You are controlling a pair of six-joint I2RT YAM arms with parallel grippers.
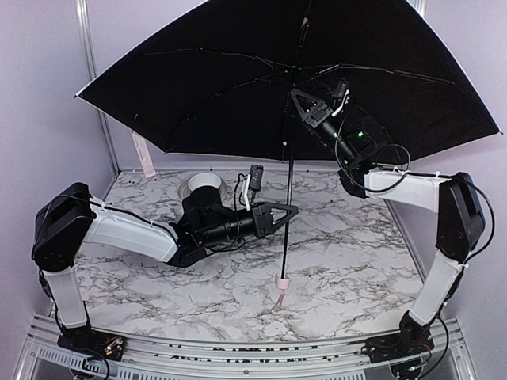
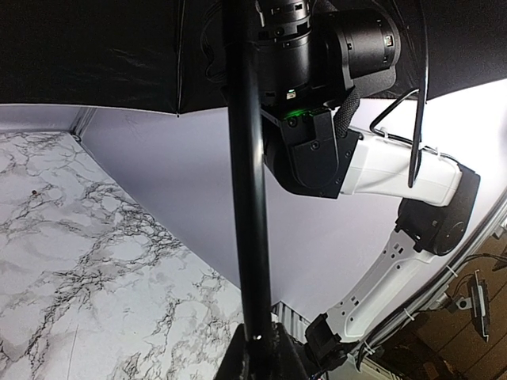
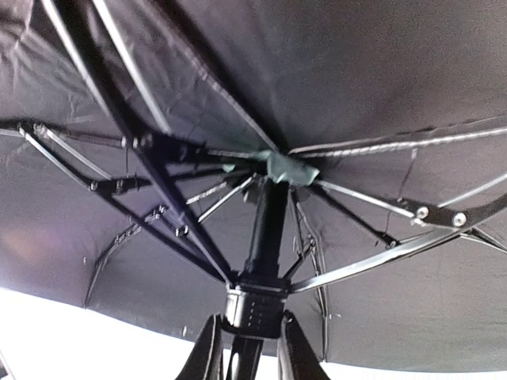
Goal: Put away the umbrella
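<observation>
The umbrella (image 1: 238, 79) is open, its black lining spread over the back of the table. Its thin black shaft (image 1: 289, 158) stands upright and ends in a pale pink handle knob (image 1: 280, 281) just above the marble. My left gripper (image 1: 290, 211) is shut on the shaft (image 2: 245, 198) at mid-height, fingers (image 2: 297, 356) clamped either side. My right gripper (image 1: 295, 93) reaches up under the canopy. In the right wrist view its fingers (image 3: 207, 348) press against both sides of the runner (image 3: 253, 305) where the ribs meet.
A white round dish (image 1: 204, 184) sits on the marble table (image 1: 356, 261) behind my left arm. Pale walls enclose the back and both sides. The canopy's edges reach close to those walls. My right arm (image 2: 396, 166) reaches to the shaft from the right.
</observation>
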